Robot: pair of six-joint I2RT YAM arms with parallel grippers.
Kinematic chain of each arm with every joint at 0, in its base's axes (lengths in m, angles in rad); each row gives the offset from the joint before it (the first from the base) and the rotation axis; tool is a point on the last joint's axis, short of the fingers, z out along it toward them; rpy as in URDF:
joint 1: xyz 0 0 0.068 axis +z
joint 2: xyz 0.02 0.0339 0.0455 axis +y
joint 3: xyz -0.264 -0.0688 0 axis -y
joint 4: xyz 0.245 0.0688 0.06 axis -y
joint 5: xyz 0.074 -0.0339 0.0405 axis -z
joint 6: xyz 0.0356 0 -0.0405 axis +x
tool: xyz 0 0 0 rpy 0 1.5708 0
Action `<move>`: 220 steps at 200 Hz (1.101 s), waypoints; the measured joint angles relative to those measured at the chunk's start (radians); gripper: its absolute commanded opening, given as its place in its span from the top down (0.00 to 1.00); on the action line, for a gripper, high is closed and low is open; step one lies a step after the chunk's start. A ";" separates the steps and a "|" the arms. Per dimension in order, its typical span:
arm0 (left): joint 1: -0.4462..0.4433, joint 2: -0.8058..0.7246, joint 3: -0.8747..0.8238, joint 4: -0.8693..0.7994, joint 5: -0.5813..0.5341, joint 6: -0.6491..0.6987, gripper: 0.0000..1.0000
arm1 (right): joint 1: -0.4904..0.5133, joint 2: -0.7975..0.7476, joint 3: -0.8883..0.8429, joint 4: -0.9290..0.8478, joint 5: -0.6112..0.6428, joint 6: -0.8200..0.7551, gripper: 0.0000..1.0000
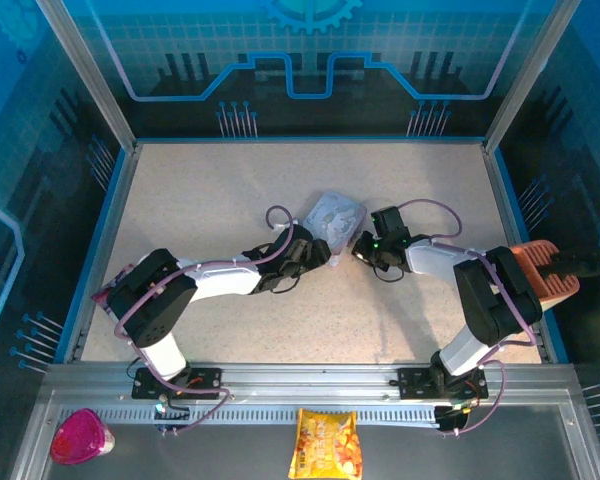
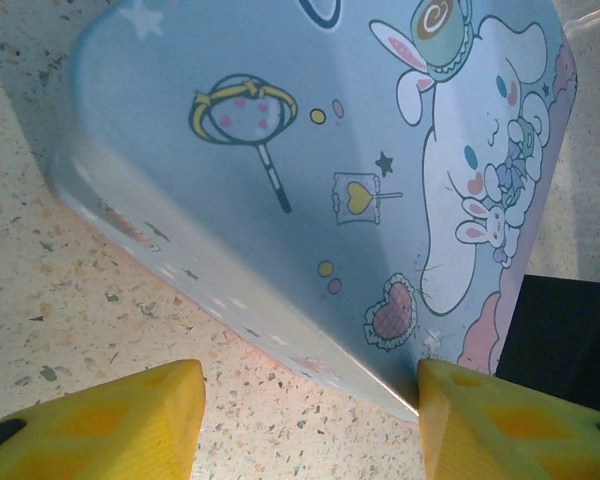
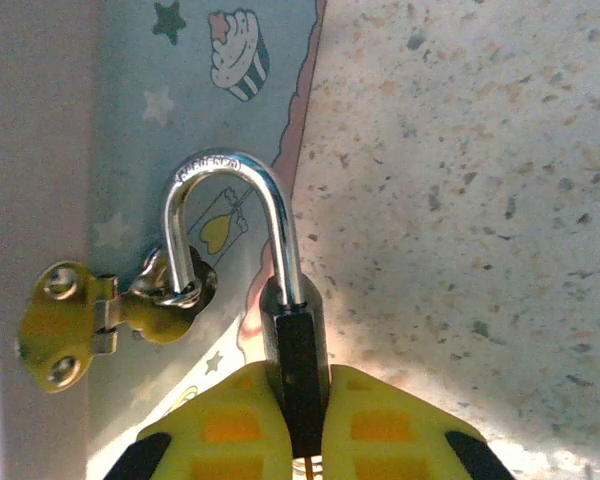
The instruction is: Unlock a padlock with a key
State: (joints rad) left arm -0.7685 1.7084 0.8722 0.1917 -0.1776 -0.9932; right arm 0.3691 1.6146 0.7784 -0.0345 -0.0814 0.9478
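A pale blue cartoon-printed tin (image 1: 336,214) lies mid-table. In the right wrist view the padlock (image 3: 298,345), dark-bodied with a silvery shackle (image 3: 230,170), hangs at the tin's (image 3: 130,120) brass hasp (image 3: 80,322). One shackle leg passes through the hasp loop and ends there, apart from the body. My right gripper (image 3: 298,385) is shut on the padlock body, seen edge-on between the yellow fingers; it also shows from above (image 1: 361,248). My left gripper (image 2: 310,405) is open at the tin's (image 2: 280,150) near corner, and from above (image 1: 320,254) too. The key is hidden.
An orange object (image 1: 546,270) sits at the table's right edge beside the right arm. A pink container (image 1: 80,437) and a yellow snack bag (image 1: 325,445) lie on the front ledge below the arm bases. Blue walls ring the speckled tabletop (image 1: 210,190).
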 measured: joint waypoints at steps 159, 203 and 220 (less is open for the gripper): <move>0.005 -0.001 -0.011 0.019 0.000 0.002 0.42 | -0.056 -0.078 -0.018 -0.024 0.064 0.003 1.00; 0.015 -0.045 -0.016 -0.057 -0.003 0.075 0.37 | -0.126 -0.151 -0.044 -0.076 0.035 -0.091 1.00; 0.019 -0.081 -0.016 -0.129 -0.013 0.136 0.34 | -0.134 -0.178 -0.046 -0.137 0.028 -0.149 1.00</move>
State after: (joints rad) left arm -0.7490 1.6272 0.8558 0.0624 -0.1905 -0.8570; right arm 0.2352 1.4364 0.7326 -0.1719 -0.0532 0.7986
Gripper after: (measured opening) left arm 0.640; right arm 0.098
